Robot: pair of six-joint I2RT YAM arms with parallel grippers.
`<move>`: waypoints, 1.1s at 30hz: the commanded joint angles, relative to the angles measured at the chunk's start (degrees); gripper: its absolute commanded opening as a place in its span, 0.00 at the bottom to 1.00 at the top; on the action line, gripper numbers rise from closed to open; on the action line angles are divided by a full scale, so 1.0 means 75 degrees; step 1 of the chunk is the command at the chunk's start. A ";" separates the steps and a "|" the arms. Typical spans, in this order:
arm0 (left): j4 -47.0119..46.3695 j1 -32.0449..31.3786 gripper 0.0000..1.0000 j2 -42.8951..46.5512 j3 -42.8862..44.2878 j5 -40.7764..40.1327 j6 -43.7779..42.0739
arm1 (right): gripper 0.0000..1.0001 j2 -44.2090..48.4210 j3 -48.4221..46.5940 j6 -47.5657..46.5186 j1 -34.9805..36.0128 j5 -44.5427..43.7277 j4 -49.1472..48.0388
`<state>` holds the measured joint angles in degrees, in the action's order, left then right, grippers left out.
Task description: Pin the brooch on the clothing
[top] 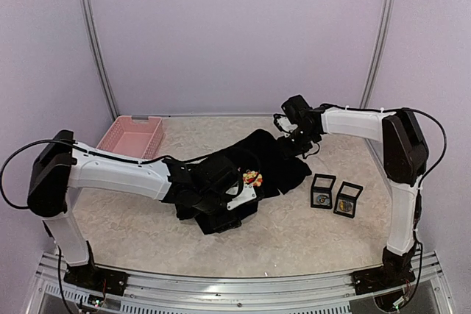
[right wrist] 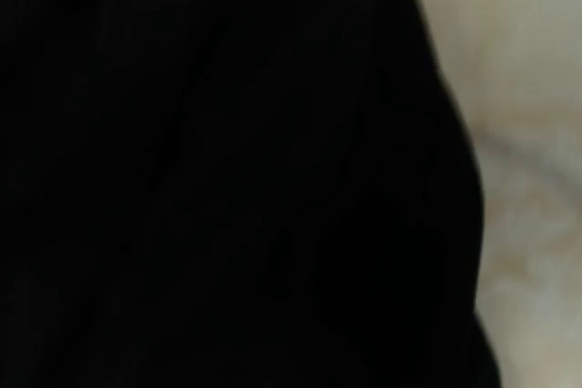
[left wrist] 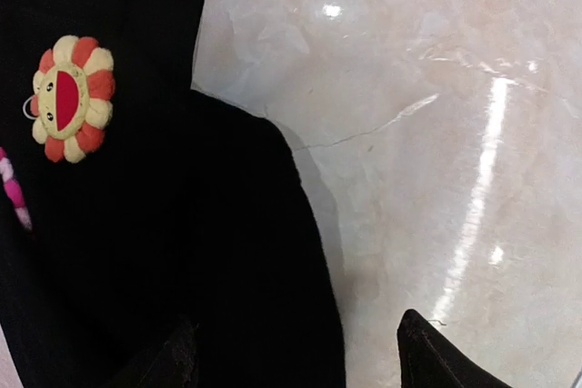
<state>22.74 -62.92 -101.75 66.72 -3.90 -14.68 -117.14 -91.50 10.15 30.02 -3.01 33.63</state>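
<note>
left fingers (left wrist: 435,359) stood wide apart, empty, over black T-shirt (top: 268,154) heaped on table (top: 147,233) | orange flower patch (top: 252,178) faced up | right fingers (top: 300,140) at shirt's far right edge, opening hidden | brooch could not be made out

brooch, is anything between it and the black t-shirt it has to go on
The brooch seems to sit inside a small black display box, whose frame surrounds it; whether a cover closes it cannot be told. Between that box and the T-shirt, only bare table shows.
</note>
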 commanded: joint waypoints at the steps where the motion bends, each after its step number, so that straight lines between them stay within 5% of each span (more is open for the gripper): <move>1: -0.0268 0.0284 0.71 -0.1103 0.0614 -0.0828 -0.0271 | 0.45 0.0279 0.0341 -0.0224 0.0010 -0.0256 0.0580; 6: -0.0301 0.0448 0.66 -0.1847 0.0708 -0.1327 -0.0304 | 0.48 0.0392 0.0810 -0.1455 0.0448 -0.0208 0.0357; 8: -0.0233 0.0472 0.49 -0.2014 0.0682 -0.1542 -0.0261 | 0.49 0.0264 0.0708 -0.1619 0.0445 -0.0401 0.0478; 11: -0.0230 0.0527 0.02 -0.1860 0.0553 -0.1881 -0.0096 | 0.51 -0.0070 0.0373 -0.1761 0.0438 -0.0937 0.0852; 22: -0.0665 0.1218 0.00 0.1162 0.0409 -0.2608 0.0226 | 0.60 0.0568 0.0630 -0.3055 0.0391 -0.0413 0.1126; 33: -0.0192 0.1791 0.00 0.2345 0.0432 -0.3278 0.0605 | 0.60 0.0860 0.1499 -0.3652 0.0450 0.0230 0.0931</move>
<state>19.38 -51.96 -87.07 69.60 -23.68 -12.49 -111.09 -81.76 -15.14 33.15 -2.39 40.80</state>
